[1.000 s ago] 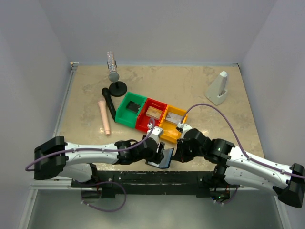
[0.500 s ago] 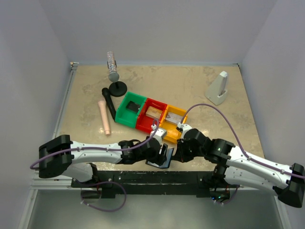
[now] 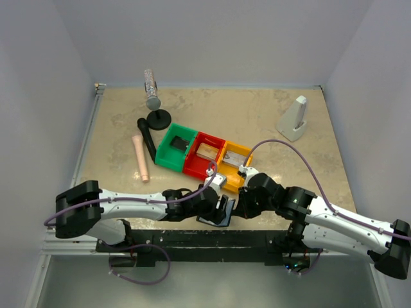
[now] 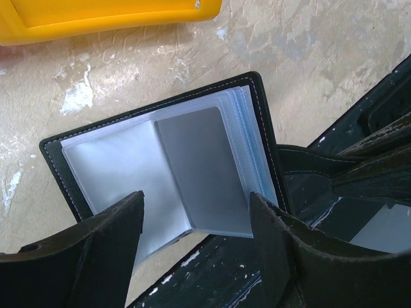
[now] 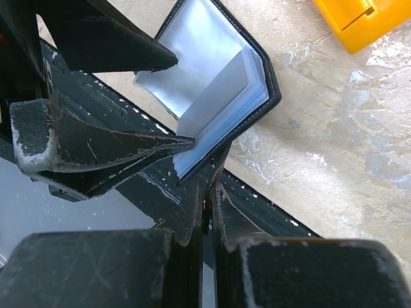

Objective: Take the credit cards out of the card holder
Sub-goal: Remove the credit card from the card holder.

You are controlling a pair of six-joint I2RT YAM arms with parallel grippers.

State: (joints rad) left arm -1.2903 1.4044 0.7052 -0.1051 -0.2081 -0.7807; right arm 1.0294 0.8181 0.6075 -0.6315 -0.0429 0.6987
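The card holder [image 3: 216, 214] lies open at the table's near edge, black with glossy grey-blue sleeves. In the left wrist view [image 4: 128, 160] a grey sleeve page [image 4: 199, 167] stands up from its spine; I cannot tell if it holds a card. My left gripper [image 3: 223, 206] is open just above the holder, and its own view [image 4: 196, 199] shows the jaws on either side of that page. My right gripper [image 3: 239, 206] is shut on the holder's black cover edge [image 5: 257, 122], seen in its own view [image 5: 209, 186].
Green [image 3: 176, 146], red [image 3: 204, 154] and yellow [image 3: 230, 163] bins stand in a row just beyond the holder, with flat items in them. A black rail [image 3: 205, 240] runs under the holder. A pink cylinder [image 3: 140, 157], bottle stand [image 3: 153, 106] and white wedge [image 3: 294, 120] stand farther back.
My left arm has reached further right, bringing its open gripper over the open card holder. The right gripper has kept its hold and has not moved.
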